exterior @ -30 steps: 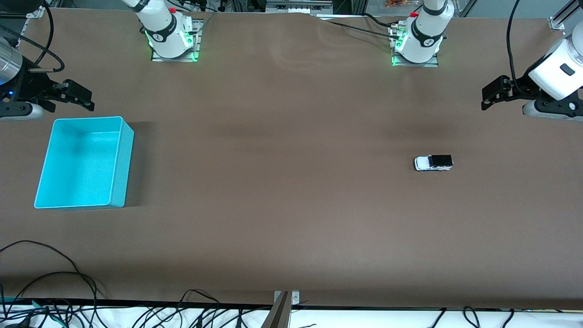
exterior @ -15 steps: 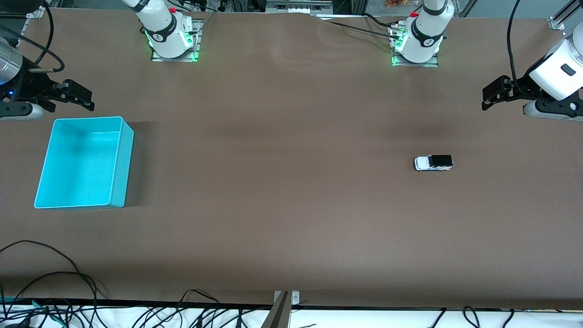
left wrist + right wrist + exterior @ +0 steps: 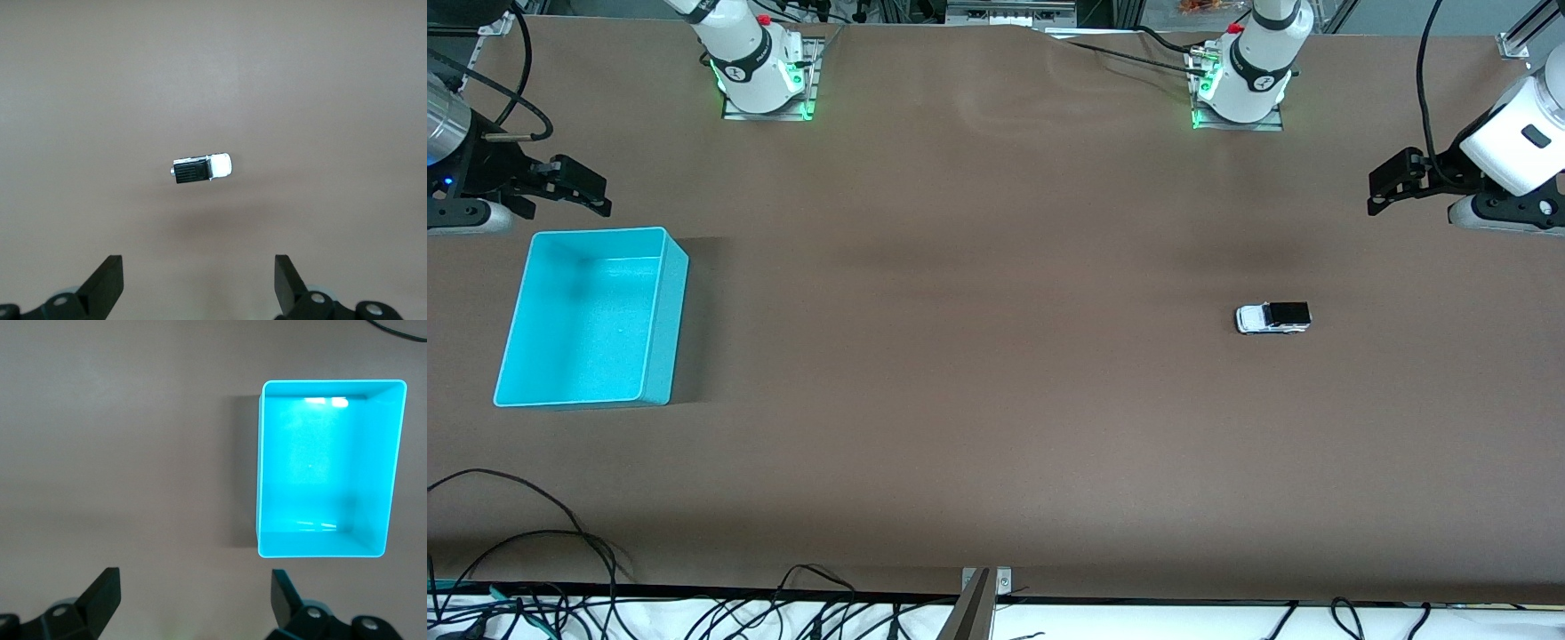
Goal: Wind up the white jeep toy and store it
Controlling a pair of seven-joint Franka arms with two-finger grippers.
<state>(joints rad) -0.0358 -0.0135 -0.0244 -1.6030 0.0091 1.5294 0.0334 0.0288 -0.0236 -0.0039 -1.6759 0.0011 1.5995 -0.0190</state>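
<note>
- Two arms hang up in the air at the two ends of the brown table (image 3: 996, 373), and neither one holds anything
- Over at the left arm's end, the left gripper (image 3: 1380, 188) hovers above bare table; seen through its own wrist camera, the left gripper (image 3: 199, 283) has its two black fingers (image 3: 107, 283) spread wide apart with nothing between them
- Down on the table stands the white jeep toy (image 3: 1272, 317) on its wheels, black roof up, toward the left arm's end and roughly midway between the robot bases and the front edge; the left wrist view shows the same white jeep toy (image 3: 200, 169) alone on the brown surface, well apart from the fingertips
- At the right arm's end the right gripper (image 3: 587, 188) hangs above the table just beside the turquoise bin (image 3: 660, 311), on the side closer to the bases
- From the right wrist camera the right gripper (image 3: 195, 600) is likewise wide open, and the turquoise bin (image 3: 260, 467) sits upright with its inside bare
- Loose black cables (image 3: 534, 551) trail along the table edge closest to the front camera
</note>
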